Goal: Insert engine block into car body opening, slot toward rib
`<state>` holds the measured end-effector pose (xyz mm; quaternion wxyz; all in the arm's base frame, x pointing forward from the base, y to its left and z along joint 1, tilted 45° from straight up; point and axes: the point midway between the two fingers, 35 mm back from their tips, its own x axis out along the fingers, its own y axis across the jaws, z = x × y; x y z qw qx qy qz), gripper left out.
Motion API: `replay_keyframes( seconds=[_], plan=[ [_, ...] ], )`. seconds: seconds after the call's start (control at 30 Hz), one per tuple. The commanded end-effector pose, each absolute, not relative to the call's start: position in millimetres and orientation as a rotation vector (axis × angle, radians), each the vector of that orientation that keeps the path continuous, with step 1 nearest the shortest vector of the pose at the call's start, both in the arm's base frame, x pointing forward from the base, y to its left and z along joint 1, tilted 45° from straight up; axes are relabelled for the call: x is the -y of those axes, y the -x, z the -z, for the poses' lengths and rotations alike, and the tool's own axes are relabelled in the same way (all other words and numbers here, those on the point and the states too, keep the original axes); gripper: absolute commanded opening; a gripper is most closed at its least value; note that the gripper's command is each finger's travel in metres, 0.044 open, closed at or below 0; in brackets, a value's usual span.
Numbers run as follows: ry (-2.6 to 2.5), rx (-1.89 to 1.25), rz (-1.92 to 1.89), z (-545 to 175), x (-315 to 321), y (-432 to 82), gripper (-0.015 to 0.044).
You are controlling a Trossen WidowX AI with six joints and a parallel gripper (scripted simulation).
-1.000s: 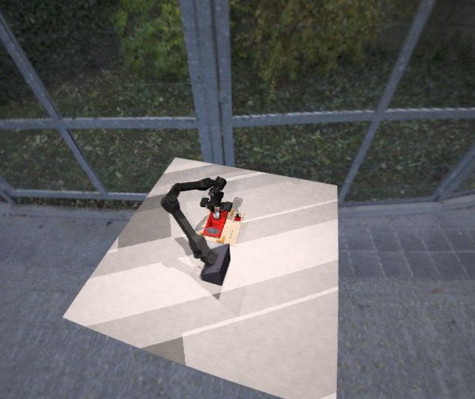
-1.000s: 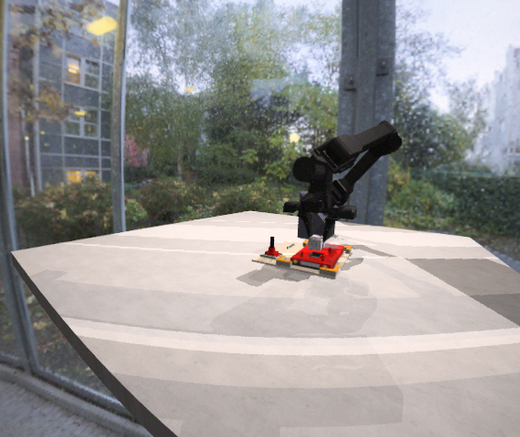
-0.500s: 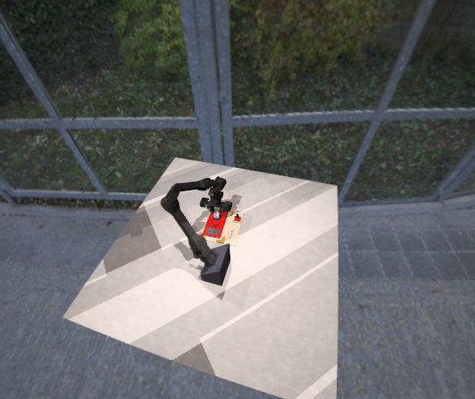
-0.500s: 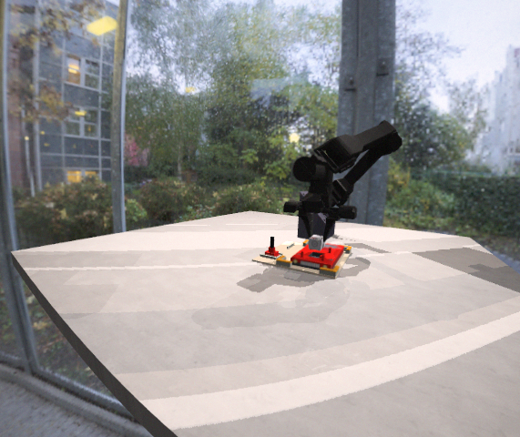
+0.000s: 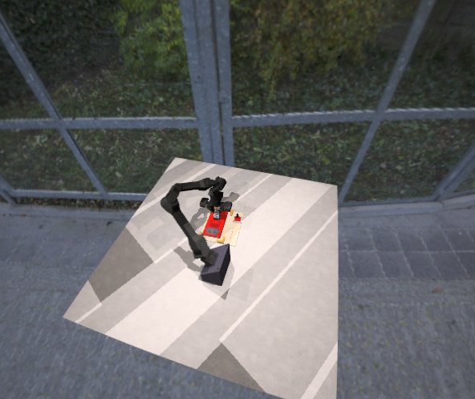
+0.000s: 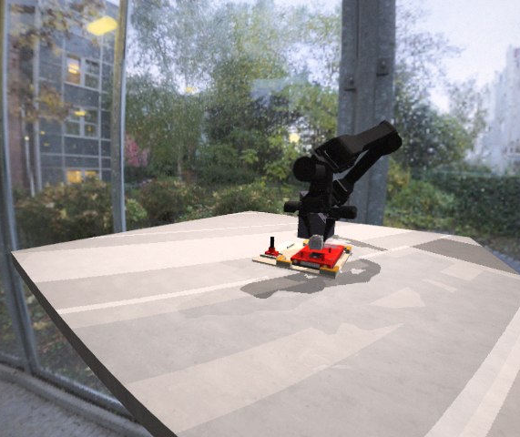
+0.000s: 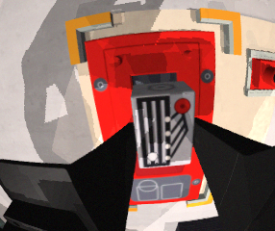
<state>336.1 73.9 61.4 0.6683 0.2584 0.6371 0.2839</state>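
Observation:
The grey engine block [image 5: 216,215] [image 6: 316,242] [image 7: 163,140] is held between the fingers of my gripper [image 5: 216,209] [image 6: 316,236] [image 7: 162,126], which is shut on it. Its striped top with a red cap faces the wrist camera. The red car body [image 5: 215,225] [image 6: 332,256] [image 7: 113,103] lies flat below. In the wrist view, part of the dark opening [image 7: 168,77] shows just beyond the block. The block hides the rest. The block stands up clear of the body's top. The slot side, the rib and the block's lower end cannot be made out.
The car body lies on a beige board [image 5: 234,235] [image 6: 262,259] [image 7: 234,106] between orange corner brackets [image 7: 237,36]. A red piece with an upright black peg [image 5: 237,218] [image 6: 271,251] [image 7: 262,72] stands on the board beside the body. The arm's dark base [image 5: 216,273] is behind.

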Motion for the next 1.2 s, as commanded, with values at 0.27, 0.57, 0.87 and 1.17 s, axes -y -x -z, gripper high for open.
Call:
replay_keyframes(
  seconds=[0.27,0.57,0.87,1.17],
  plan=[
    [-0.587,-1.432,-0.639,-63.4,-74.3,-336.4,0.0159],
    [-0.579,-1.428,-0.646,-65.5,-74.7,-337.1,0.0159],
    [-0.578,-1.427,-0.647,-63.1,-77.1,-337.1,0.0159],
    [-0.584,-1.430,-0.641,-61.4,-78.8,-337.1,0.0159]
  ],
)
